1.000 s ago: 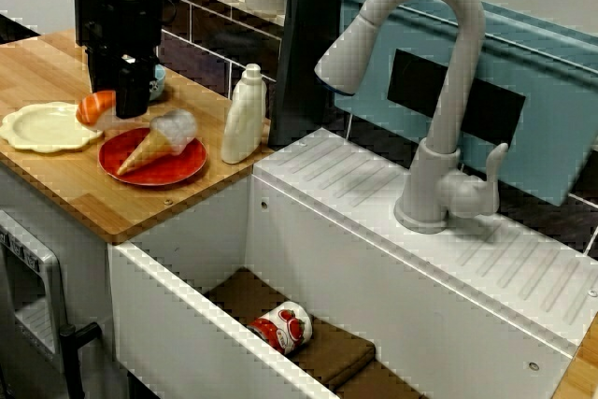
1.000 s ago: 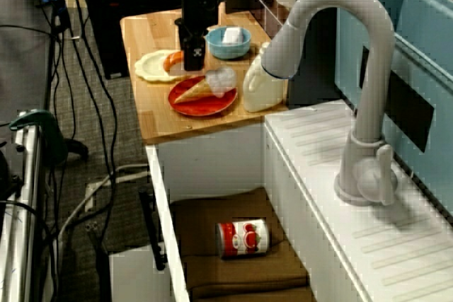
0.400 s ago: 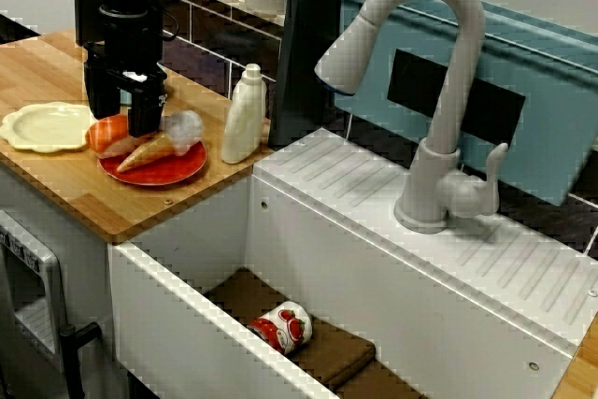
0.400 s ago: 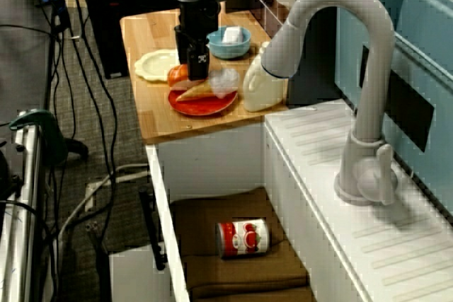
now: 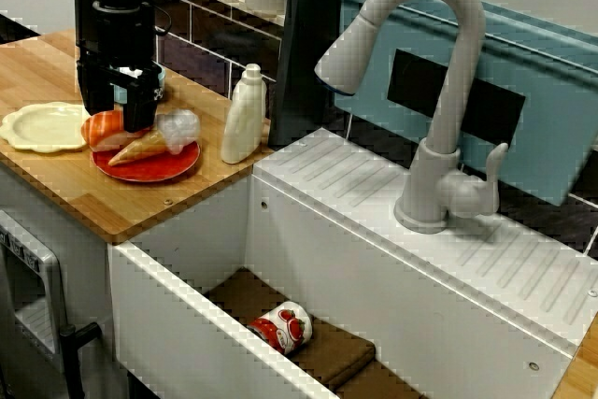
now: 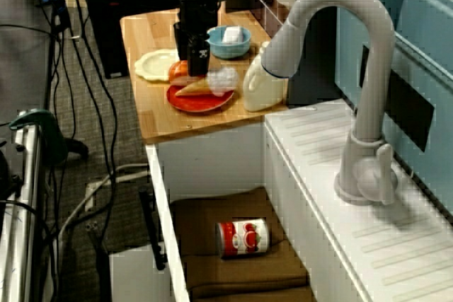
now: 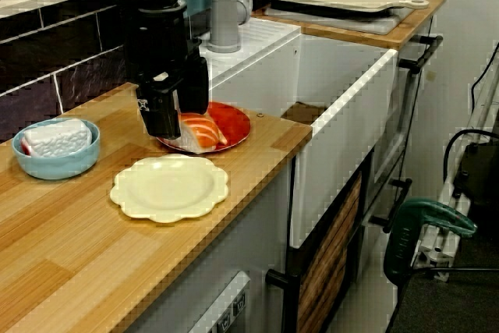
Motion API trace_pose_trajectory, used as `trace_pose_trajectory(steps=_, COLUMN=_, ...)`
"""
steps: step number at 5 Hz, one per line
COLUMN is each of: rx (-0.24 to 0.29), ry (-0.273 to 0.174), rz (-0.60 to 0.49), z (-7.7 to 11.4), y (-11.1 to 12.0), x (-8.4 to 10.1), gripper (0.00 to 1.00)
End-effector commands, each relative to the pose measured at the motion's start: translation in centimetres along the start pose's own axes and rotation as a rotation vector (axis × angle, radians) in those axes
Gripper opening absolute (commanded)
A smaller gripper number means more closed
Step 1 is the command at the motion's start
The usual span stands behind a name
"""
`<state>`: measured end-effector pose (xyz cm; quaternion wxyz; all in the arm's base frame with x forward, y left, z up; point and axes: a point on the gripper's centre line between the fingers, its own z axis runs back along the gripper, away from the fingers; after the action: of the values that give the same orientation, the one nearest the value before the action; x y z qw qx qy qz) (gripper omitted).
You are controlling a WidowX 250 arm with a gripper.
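The black gripper (image 5: 117, 119) is hanging low over the left edge of the red plate (image 5: 159, 171), with its fingers (image 5: 140, 114) pointing straight down at the wooden countertop (image 5: 56, 179). The two fingers are standing apart, one on each side of a piece of salmon nigiri (image 5: 103, 130). Whether they are pressing on it or only flanking it cannot be told from any of the views. In the view from the counter's end the gripper's body is covering half the piece.

The nigiri is lying on the rim of the red plate on the side nearest the cream scalloped plate (image 5: 37, 128), its orange top facing up. Just beside it on the same plate an ice cream cone (image 5: 140, 147) is lying on its side, with its pale scoop pointing toward the white bottle (image 5: 243, 119). The bottle is standing upright near the plate.

Behind the gripper a blue bowl (image 7: 58, 163) is holding a white block (image 7: 56, 136). To the right, the grey faucet (image 5: 439, 100) is arching over the white sink (image 5: 187, 324). In the sink a red-and-white can (image 5: 283, 326) is lying on a brown cloth (image 5: 327, 357), well apart from the gripper.
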<state>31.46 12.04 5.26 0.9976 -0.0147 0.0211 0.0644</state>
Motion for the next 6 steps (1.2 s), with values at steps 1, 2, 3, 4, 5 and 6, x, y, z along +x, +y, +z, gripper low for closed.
trace_pose_trajectory(steps=1, rx=-0.001, ry=-0.080, rz=-0.023, z=3.8, y=0.2, x=0.8, gripper=1.00)
trace_pose_trajectory(steps=2, rx=-0.008, ry=-0.123, rz=-0.053, z=4.5, y=-0.3, x=0.2, gripper=1.00)
trace_pose_trajectory(steps=3, rx=0.003, ry=-0.151, rz=-0.091, z=5.3, y=-1.2, x=-0.5, gripper=1.00)
trace_pose_trajectory(steps=4, rx=0.020, ry=-0.213, rz=-0.169, z=5.9, y=-1.8, x=-0.7, gripper=1.00)
trace_pose_trajectory(steps=5, rx=0.033, ry=-0.271, rz=-0.325, z=5.3, y=-2.7, x=-0.3, gripper=1.00)
trace_pose_trajectory(steps=6, rx=0.031, ry=-0.282, rz=-0.447, z=5.2, y=-3.4, x=0.2, gripper=1.00)
